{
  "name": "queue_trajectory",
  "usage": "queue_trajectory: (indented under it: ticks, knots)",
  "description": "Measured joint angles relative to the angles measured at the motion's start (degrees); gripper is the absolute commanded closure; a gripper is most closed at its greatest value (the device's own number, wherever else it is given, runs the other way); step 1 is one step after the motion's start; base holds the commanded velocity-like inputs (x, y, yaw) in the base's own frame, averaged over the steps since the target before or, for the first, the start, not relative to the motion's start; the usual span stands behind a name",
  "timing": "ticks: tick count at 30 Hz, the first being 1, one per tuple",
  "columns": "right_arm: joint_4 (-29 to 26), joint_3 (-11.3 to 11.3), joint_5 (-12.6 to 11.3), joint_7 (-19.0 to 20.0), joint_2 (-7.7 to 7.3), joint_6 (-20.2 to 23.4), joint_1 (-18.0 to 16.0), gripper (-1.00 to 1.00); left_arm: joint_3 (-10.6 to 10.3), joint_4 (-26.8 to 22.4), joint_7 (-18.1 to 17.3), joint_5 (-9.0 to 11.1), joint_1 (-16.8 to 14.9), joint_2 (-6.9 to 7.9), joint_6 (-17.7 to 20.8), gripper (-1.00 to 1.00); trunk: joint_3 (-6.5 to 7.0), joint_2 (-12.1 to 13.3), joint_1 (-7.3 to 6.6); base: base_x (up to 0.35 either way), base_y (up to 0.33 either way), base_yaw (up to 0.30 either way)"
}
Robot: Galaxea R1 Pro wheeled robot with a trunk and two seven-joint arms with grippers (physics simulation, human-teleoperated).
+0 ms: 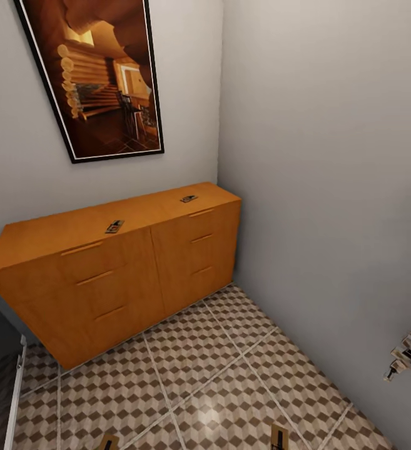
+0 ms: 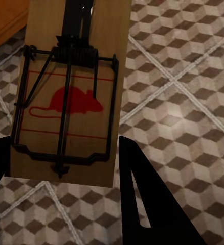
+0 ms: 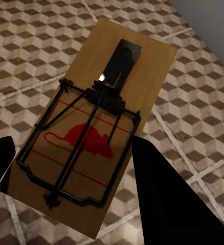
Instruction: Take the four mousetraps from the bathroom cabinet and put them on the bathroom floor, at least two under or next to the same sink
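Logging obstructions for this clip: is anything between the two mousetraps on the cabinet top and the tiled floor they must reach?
Nothing visible blocks them. The nearer mousetrap and the farther mousetrap lie uncovered on the cabinet. The bathroom floor directly in front of it is bare tile. Each wrist view shows another trap framed by gripper fingers: left, right.

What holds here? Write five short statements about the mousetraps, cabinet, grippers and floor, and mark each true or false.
1. The nearer mousetrap and the farther mousetrap both lie on top of the cabinet. True.
2. One cabinet drawer stands open. False: all six drawers are shut.
3. The left gripper has the left-hand mousetrap between its fingers. True.
4. The right gripper is empty. False: the right-hand mousetrap sits between its fingers, above the tiles.
5. The bathroom floor is plain white. False: its tiles carry a brown, beige and white cube pattern.
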Motion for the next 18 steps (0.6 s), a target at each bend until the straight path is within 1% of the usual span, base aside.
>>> queue_trajectory:
  ticks: [4,13,18]
  knots:
    - [-0.01,0.01,-0.02,0.03,-0.04,0.01,0.01,1.00,0.00,0.01,0.00,-0.02,-0.01,-0.01,0.01,1.00,0.02,0.00,0.00,0.000,0.000,-0.163]
    - [-0.02,0.01,-0.02,-0.02,-0.02,0.06,0.01,1.00,0.00,0.01,0.00,-0.01,0.00,-0.01,0.01,1.00,0.27,0.00,0.00,0.000,0.000,-0.253]
    - [-0.01,0.01,-0.02,-0.04,-0.10,0.02,0.01,1.00,-0.01,0.01,0.00,-0.02,-0.01,-0.60,0.01,1.00,0.44,0.00,0.00,0.000,0.000,-0.182]
